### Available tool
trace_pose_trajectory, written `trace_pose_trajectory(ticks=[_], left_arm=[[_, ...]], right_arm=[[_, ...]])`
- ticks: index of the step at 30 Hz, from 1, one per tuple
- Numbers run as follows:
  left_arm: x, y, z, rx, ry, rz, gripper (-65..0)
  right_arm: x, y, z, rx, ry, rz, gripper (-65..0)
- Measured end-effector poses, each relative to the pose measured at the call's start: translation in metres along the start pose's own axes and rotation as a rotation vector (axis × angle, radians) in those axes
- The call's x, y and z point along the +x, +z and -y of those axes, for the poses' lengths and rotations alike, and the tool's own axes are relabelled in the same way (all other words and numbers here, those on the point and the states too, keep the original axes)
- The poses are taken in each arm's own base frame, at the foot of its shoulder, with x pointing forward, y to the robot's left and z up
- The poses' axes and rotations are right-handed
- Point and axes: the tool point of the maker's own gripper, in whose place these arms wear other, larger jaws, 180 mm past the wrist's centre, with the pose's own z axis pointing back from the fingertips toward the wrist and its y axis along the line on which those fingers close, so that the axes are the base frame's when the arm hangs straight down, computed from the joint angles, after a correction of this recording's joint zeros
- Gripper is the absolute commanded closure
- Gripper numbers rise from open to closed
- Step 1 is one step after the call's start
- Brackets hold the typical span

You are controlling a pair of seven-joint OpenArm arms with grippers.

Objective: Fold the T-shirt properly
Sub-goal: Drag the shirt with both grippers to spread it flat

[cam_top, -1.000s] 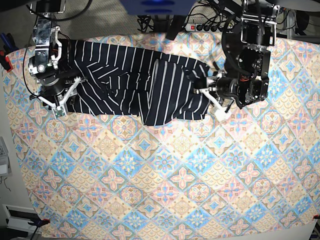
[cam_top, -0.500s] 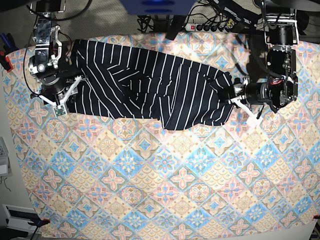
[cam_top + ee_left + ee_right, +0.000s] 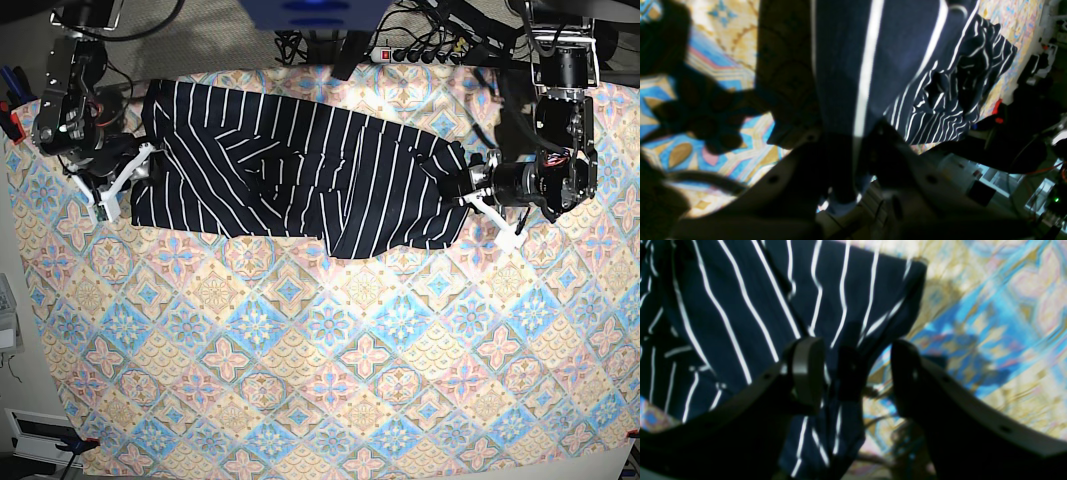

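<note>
Across the far half of the counter, the T-shirt lies stretched sideways on a pastel tile-patterned tablecloth, soft navy cloth with thin white stripes, rumpled at its middle. Reaching in low from the side, the left end effector is clamped on the T-shirt's edge, cloth pinched between its dark curved fingers. At the opposite end, the right end effector hangs spread wide over the hem, gripping nothing.

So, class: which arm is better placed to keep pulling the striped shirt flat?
Left: its claw is shut on the dark navy white-striped cloth T-shirt; the right claw stands open, gripping nothing.
</note>
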Motion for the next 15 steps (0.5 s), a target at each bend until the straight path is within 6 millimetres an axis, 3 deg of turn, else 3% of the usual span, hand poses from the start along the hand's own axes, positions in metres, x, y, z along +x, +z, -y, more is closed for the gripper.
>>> trace_pose_trajectory(ticks=[6,12,15], left_arm=[[0.000,0.000,0.000,-0.001,0.000,0.000,0.0],[0.000,0.000,0.000,-0.001,0.001,-0.001,0.0],[-0.004,-0.001,-0.001,-0.001,0.006,-0.004,0.0]], right_arm=[[-0.005,-0.004,-0.010,0.083,-0.083,-0.002,-34.3],[-0.051,-0.024,-0.016,0.177,-0.276,-0.103,-34.4],[-0.044,-0.032,-0.016,0.209,-0.323,-0.083,-34.4]])
